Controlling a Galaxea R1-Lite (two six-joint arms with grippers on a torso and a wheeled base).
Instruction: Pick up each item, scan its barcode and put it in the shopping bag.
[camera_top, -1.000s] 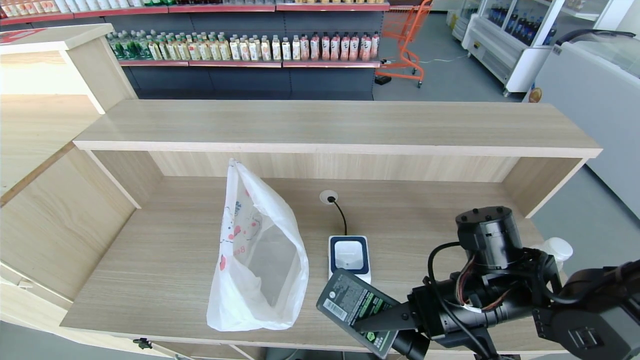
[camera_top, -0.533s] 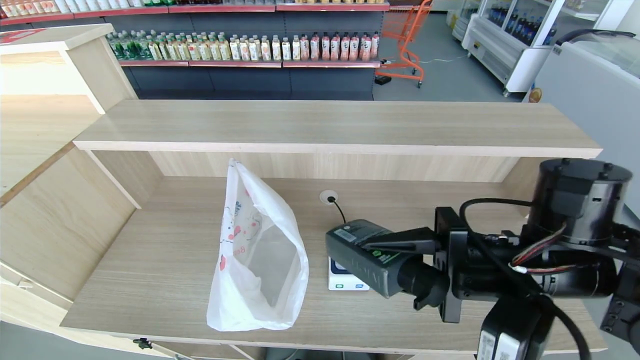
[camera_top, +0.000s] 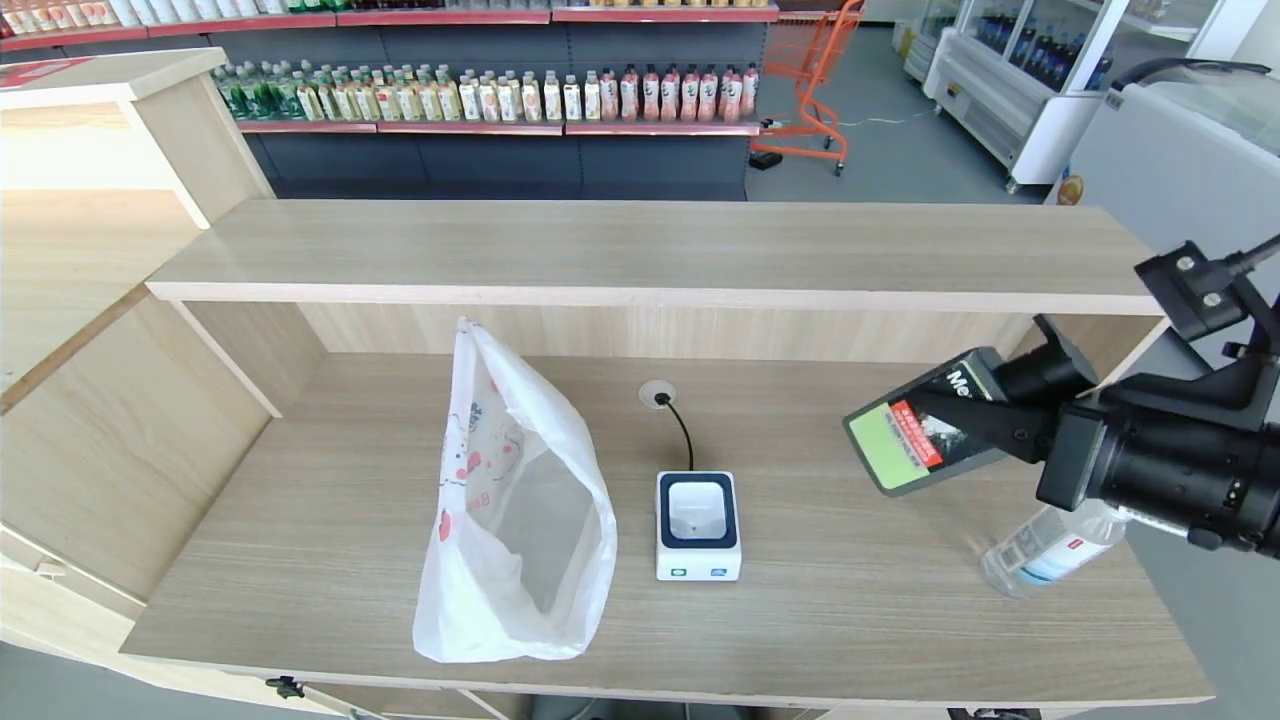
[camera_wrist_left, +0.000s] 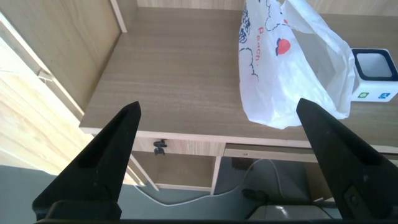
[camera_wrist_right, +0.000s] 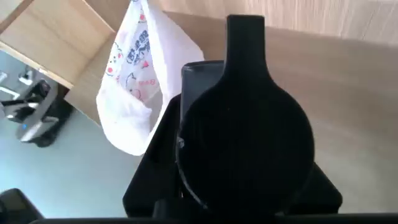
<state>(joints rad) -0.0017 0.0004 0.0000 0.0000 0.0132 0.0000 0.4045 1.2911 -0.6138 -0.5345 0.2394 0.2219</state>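
On the counter (camera_top: 300, 520): shopping bag (camera_top: 515, 510), thin and floppy, mouth gaping, just left of the scanner (camera_top: 698, 525). Up in the air right of the scanner, well apart from the bag: dark pump bottle, clamped across its broad faces by the right gripper (camera_top: 960, 420). Likely light and stiff, possibly slick; best held on those flat faces. Left gripper (camera_wrist_left: 217, 118) spread wide, empty, by the counter's near edge. Under the right arm: clear bottle (camera_top: 1050, 545), standing upright.

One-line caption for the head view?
Right tool holds a dark pump bottle above the counter, right of the scanner; shopping bag stands left, clear bottle stands far right.
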